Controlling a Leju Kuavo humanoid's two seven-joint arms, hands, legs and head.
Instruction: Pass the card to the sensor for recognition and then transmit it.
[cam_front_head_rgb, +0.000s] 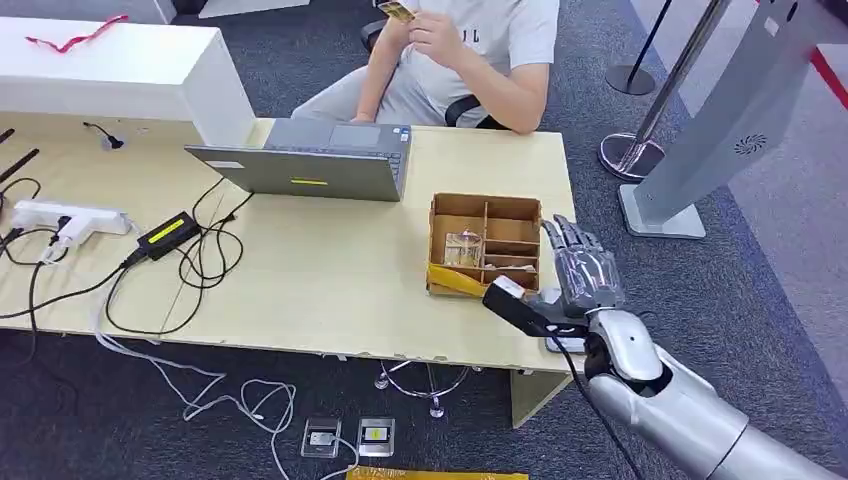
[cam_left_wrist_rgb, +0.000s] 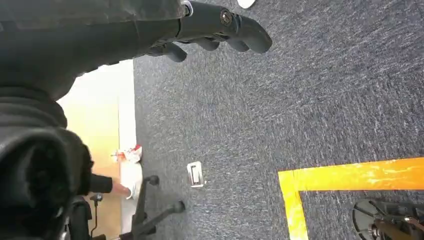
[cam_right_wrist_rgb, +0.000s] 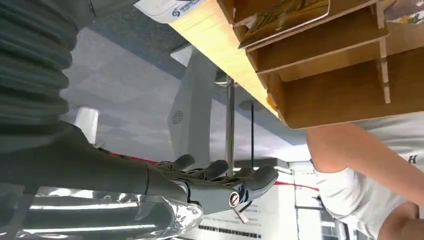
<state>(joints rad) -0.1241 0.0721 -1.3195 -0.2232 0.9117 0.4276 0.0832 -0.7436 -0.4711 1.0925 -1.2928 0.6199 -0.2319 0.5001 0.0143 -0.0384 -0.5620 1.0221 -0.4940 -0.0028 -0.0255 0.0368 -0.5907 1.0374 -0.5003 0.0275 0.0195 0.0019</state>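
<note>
Yellow card (cam_front_head_rgb: 397, 11) sits in the hand (cam_front_head_rgb: 432, 32) of the person seated behind the bench (cam_front_head_rgb: 330, 280), well apart from your robot. Your right hand (cam_front_head_rgb: 580, 272) stands just beside the brown divided box (cam_front_head_rgb: 487, 243) at the bench corner, fingers (cam_right_wrist_rgb: 220, 172) extended, slightly apart and holding nothing. Your left hand (cam_left_wrist_rgb: 215, 32) hangs over grey carpet, fingers nearly straight, empty. Shirt lettering is too partial to read.

i see a yellow card (cam_front_head_rgb: 397, 11), a brown divided box (cam_front_head_rgb: 486, 245) on the pale wood surface (cam_front_head_rgb: 330, 290), a grey laptop (cam_front_head_rgb: 310, 160), speckled blue-grey carpet (cam_left_wrist_rgb: 300, 100) with orange tape (cam_left_wrist_rgb: 350, 175).
</note>
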